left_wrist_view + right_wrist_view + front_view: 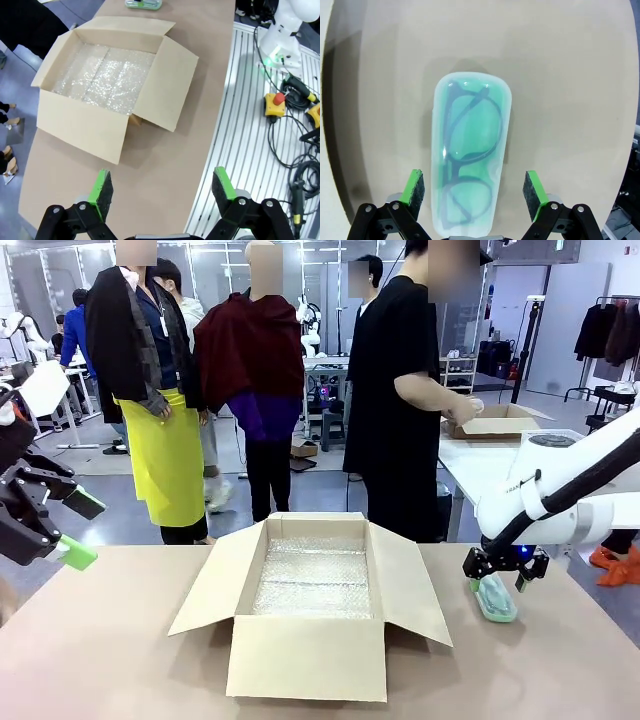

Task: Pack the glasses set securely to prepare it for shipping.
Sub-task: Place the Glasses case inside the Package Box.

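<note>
Right pincer [473, 189] wide open, empty, over mint-green case [472, 150] lying off-centre between its pads; nearer pad may hit first and skid slick shell.

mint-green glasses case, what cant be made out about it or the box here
- Mint-green case, right wrist view: its near end is hidden by the base of the right hand at the bottom edge.
- Same case, left wrist view: tiny and cropped by the top edge.
- Front view: the right hand covers its far end; contact unclear.
- Carton floor: hidden under bubble wrap.
</note>
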`<act>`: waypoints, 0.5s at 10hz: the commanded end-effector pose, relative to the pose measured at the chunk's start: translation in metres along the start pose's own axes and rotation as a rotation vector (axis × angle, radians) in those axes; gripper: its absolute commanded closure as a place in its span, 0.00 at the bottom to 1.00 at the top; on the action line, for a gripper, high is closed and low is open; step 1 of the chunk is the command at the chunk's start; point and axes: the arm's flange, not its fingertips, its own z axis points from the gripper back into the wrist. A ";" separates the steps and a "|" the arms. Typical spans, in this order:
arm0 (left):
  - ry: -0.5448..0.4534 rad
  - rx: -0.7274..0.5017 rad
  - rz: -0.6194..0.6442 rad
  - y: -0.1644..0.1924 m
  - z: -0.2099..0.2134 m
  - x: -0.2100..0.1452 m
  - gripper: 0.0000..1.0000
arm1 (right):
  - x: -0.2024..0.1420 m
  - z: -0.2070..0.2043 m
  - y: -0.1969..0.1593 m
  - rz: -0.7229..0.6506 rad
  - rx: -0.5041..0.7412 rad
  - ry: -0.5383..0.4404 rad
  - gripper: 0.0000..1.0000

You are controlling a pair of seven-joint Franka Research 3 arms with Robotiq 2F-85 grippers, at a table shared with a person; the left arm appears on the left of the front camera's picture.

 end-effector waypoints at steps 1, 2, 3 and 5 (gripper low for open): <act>-0.005 -0.004 -0.017 0.000 0.001 0.000 0.00 | 0.005 -0.002 0.001 -0.040 0.021 0.015 0.00; -0.005 -0.004 -0.017 0.000 0.001 0.000 0.00 | 0.004 -0.006 0.001 -0.046 0.026 0.027 0.00; -0.005 -0.004 -0.017 0.000 0.001 0.000 0.00 | 0.004 -0.011 0.001 -0.052 0.018 0.046 0.00; -0.005 -0.004 -0.017 0.000 0.001 0.000 0.00 | 0.005 -0.015 0.002 -0.058 0.011 0.049 0.12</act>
